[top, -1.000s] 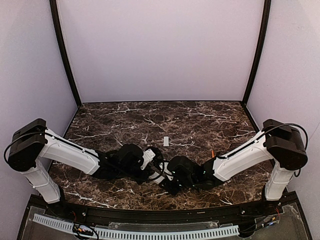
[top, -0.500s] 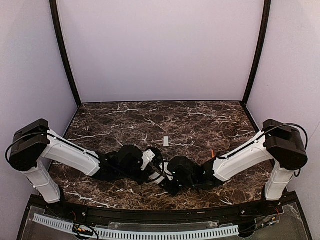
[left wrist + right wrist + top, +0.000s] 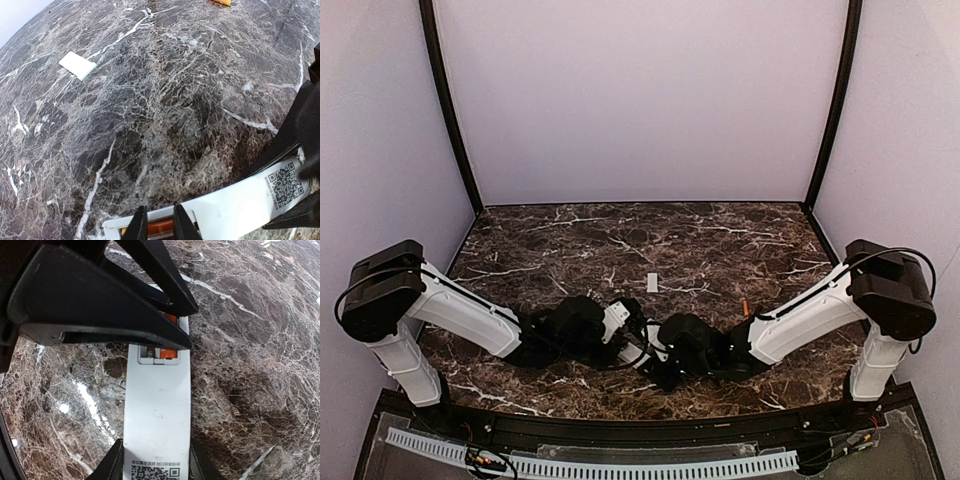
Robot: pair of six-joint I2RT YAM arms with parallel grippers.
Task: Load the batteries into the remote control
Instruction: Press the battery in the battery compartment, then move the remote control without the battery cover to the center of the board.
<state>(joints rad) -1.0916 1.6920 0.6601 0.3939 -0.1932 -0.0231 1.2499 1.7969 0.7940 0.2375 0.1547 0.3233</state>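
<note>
The white remote control (image 3: 157, 410) lies low over the marble, its open battery slot toward my left gripper; it also shows in the left wrist view (image 3: 235, 205). My right gripper (image 3: 156, 460) is shut on the remote's labelled end, one finger on each long side. My left gripper (image 3: 157, 222) is opening to let go of an orange-red battery (image 3: 161, 227) in the slot. The battery also shows in the right wrist view (image 3: 170, 354), next to the slot's spring. A second battery (image 3: 745, 305) lies on the table to the right. In the top view both grippers meet at the near centre (image 3: 645, 348).
A small white flat rectangle (image 3: 652, 282) lies on the marble table (image 3: 570, 240) beyond the grippers; it also shows in the left wrist view (image 3: 77, 65). Plain walls enclose the table on three sides. The left gripper's black body (image 3: 100, 305) fills the top of the right wrist view.
The left arm has shifted slightly toward the near edge and the right. Both grippers stay together at the remote, and the right grip is unchanged, but the left gripper is a little less open than before.
</note>
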